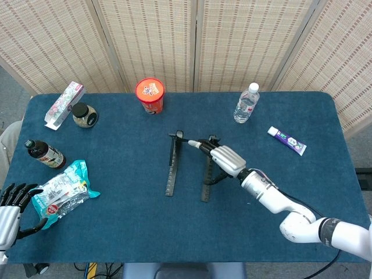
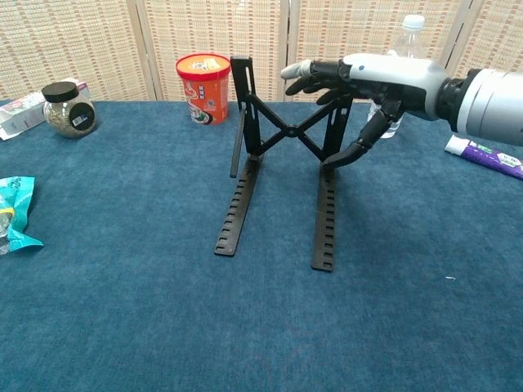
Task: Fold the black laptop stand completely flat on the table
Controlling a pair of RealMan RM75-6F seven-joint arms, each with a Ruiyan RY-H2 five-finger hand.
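Matt black laptop stand point(image 2: 282, 163) looking like hard plastic or metal, right hand point(image 2: 368, 77) showing glossy white shell over dark fingers, table point(image 2: 122, 310) wearing napped blue cloth, clear plastic bottle point(image 1: 246, 104) glinting, crinkled glossy snack bag point(image 1: 63, 190) shining
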